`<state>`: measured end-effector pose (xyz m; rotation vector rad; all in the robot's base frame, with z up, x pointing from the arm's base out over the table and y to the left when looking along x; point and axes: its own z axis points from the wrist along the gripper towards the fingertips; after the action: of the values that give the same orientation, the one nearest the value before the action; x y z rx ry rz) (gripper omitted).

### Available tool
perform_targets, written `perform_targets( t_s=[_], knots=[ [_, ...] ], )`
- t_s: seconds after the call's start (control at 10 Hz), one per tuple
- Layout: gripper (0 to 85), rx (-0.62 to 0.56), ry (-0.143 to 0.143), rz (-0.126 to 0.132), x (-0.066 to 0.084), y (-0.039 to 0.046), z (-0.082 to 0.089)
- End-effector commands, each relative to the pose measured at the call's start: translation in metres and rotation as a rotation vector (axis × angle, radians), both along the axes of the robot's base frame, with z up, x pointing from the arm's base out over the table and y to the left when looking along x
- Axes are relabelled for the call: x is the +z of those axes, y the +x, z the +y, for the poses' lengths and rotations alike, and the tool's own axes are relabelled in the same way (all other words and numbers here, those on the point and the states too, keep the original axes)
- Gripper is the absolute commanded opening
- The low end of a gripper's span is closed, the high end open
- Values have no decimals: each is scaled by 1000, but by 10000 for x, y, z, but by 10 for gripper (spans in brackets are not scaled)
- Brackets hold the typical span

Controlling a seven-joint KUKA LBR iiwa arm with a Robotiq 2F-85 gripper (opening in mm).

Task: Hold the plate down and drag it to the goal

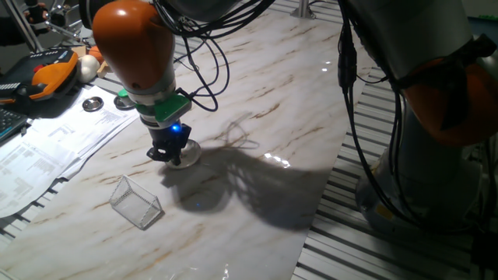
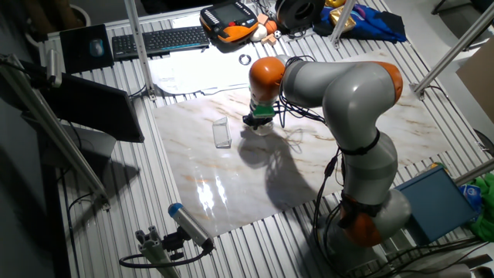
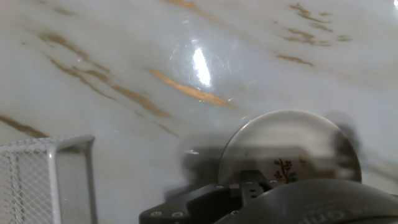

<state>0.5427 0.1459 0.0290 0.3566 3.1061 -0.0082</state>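
One arm, one plate, one box on the marble table (image 1: 296, 101), and the gripper (image 1: 173, 155) is right down on the plate (image 1: 189, 154), its dark fingers planted on the white disc from above with a small blue light glowing on the hand just over them. Those fingers are pinched together; they sit bunched and dark in one fixed view, tiny in the other, and in the hand view only the black body of the hand fills the bottom edge. That hand view gives the best look at the plate (image 3: 289, 149): one round pale disc lying flat on the marble, a little sprig of dark specks near its centre, its near edge hidden under the hand. The box (image 1: 135, 202), a single see-through rectangle with thin pale edges, stands on the table near the plate but clearly apart from it, with a strip of bare marble between the two; in the hand view its meshed corner (image 3: 46, 177) shows at the lower left, well to the side of the disc. From the other fixed view the same line-up reads across the slab: box (image 2: 221, 133), then the gripper (image 2: 257, 122) with the plate under it. Off the marble, one shiny metal dish (image 1: 93, 103) lies on papers (image 1: 47, 148), one orange handset (image 1: 47, 74) sits at the far edge, and one keyboard (image 2: 158, 40) is parked behind the table.
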Motion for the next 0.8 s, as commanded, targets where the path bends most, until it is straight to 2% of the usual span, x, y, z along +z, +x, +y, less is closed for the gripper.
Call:
perform_targets(
  t_s=[0.0,0.2,0.7],
  knots=[
    [0,-1,1,0,-12,-6,8],
    [0,-2,-1,-6,-30,-5,11],
    [0,-16,0,-3,-2,-30,82]
  ],
)
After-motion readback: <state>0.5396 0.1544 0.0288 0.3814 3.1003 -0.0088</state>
